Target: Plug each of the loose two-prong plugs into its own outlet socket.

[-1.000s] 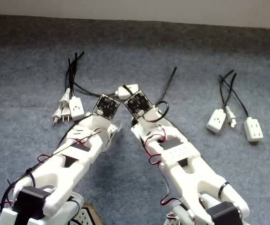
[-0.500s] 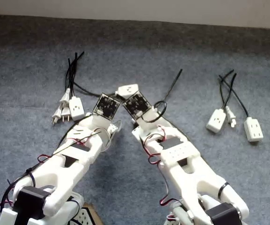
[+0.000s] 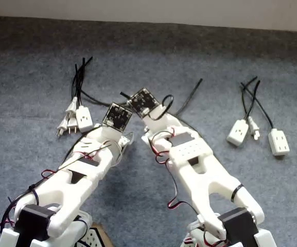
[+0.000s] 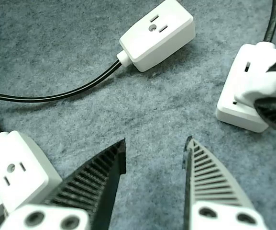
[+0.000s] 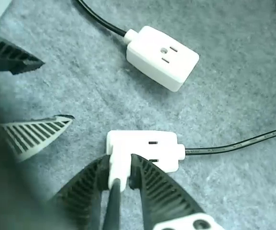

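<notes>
Plug clamped in right pincer (image 5: 120, 163) over outlet socket, second socket (image 5: 161, 57) near

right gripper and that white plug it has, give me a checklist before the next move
1. Right gripper hold: fingers shut on a white plug, at one end of the slotted white block - ok.
2. Prongs on the held plug: none visible, just two slots in the block beneath - cannot tell.
3. Free socket nearby: holes showing, nothing in it - ok.
4. Left gripper: open, holding nothing, over bare carpet - ok.
5. Room between grippers: left fingers sit close beside the held plug - not ok.
6. Loose plugs: lying unplugged on the carpet - not ok.
</notes>
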